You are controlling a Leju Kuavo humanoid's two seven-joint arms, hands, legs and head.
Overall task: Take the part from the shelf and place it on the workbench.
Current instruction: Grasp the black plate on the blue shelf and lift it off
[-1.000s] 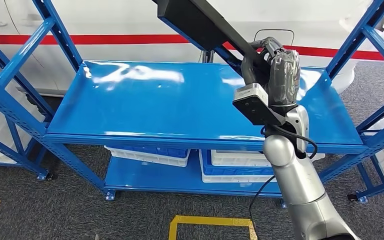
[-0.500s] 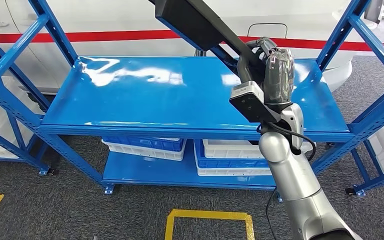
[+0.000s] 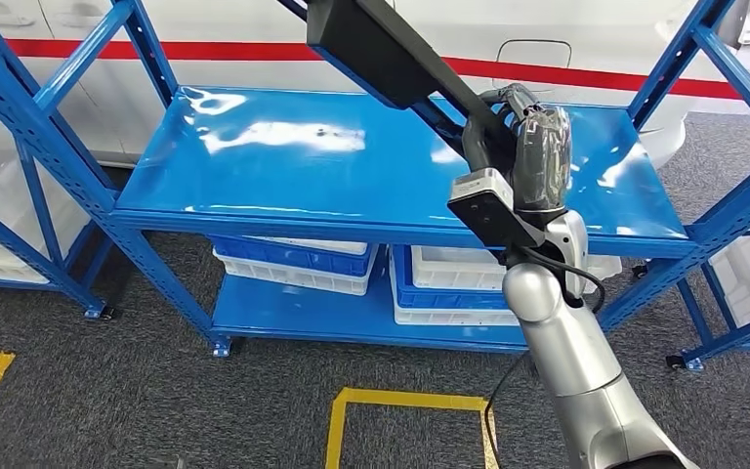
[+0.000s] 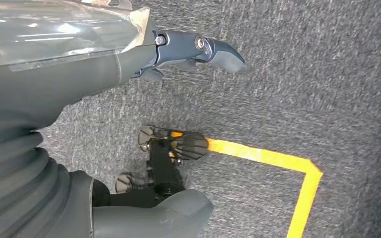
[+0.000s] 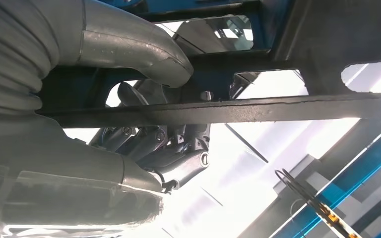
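Note:
A long black flat part (image 3: 391,61) is lifted above the blue shelf's middle board (image 3: 283,176). My right hand (image 3: 537,147) grips its lower end, with the part slanting up and to the left from the hand. In the right wrist view the part is a dark bar (image 5: 258,110) crossing between the thumb and the curled fingers (image 5: 154,148). In the left wrist view my left hand (image 4: 79,74) hangs over the grey carpet, fingers apart and holding nothing.
White and blue bins (image 3: 293,266) (image 3: 449,288) sit on the shelf's lower board. Blue slanted uprights (image 3: 29,117) (image 3: 723,88) frame the rack on both sides. Yellow tape (image 3: 410,401) marks the grey carpet in front. A white wall with a red stripe stands behind.
The whole picture has shifted, so the camera has moved: the shelf now sits higher and further right in view. My right hand keeps its grip on the raised part.

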